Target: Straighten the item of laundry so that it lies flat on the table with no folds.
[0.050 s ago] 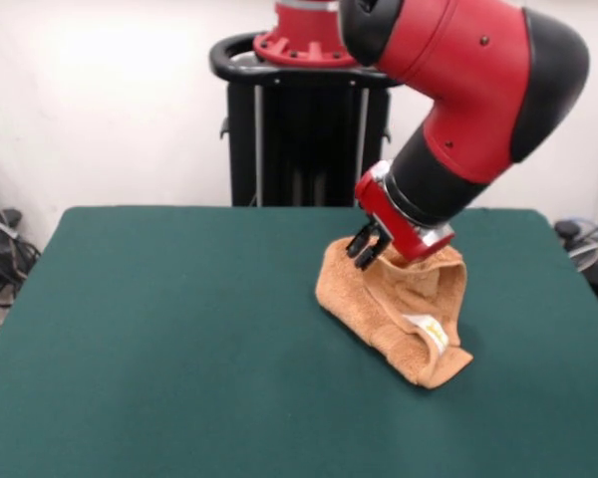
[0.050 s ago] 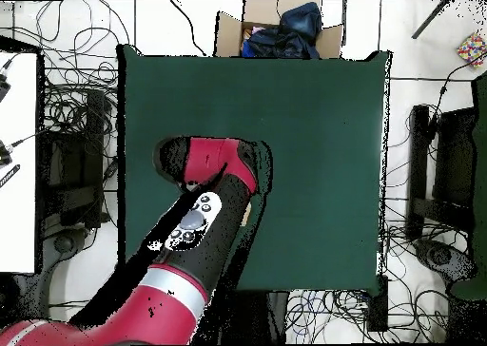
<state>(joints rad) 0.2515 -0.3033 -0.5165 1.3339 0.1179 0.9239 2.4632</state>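
**Gripper above the bunched towel**

My gripper (image 1: 367,246) holds its dark fingers in the air over the towel (image 1: 394,309); I cannot tell how far they are parted or whether they pinch cloth. The towel lies crumpled and folded, white label (image 1: 426,329) showing, near the table's (image 1: 159,339) far edge, right of middle in the front view.
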